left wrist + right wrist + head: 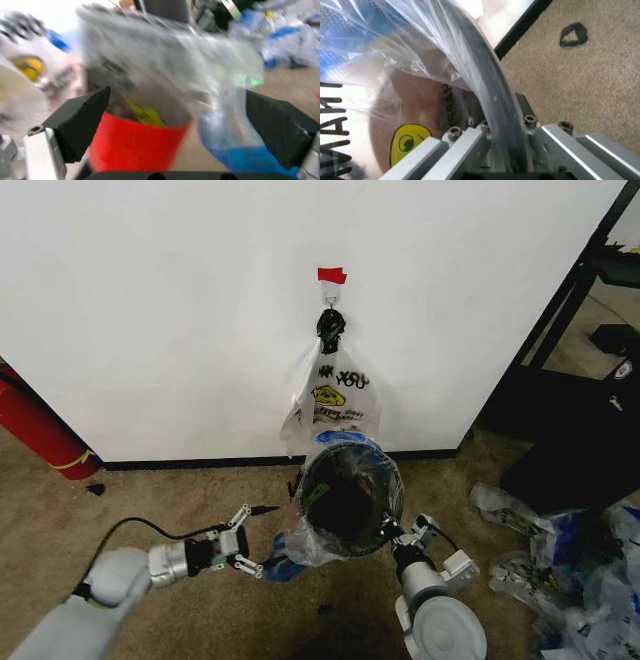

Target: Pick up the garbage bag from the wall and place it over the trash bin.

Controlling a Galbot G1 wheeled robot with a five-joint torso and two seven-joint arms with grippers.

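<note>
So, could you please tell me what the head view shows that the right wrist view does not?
Only the head view shows the hook and red tape strip on the wall, and the left gripper, open beside the trash bin. Both views show the right gripper shut on the bin's rim. Both show the garbage bag draped over the bin and the smiley-face bag behind.

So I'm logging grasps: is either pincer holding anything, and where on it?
The right pincer grips the trash bin at its rim, over the garbage bag. The left pincer holds nothing.
</note>
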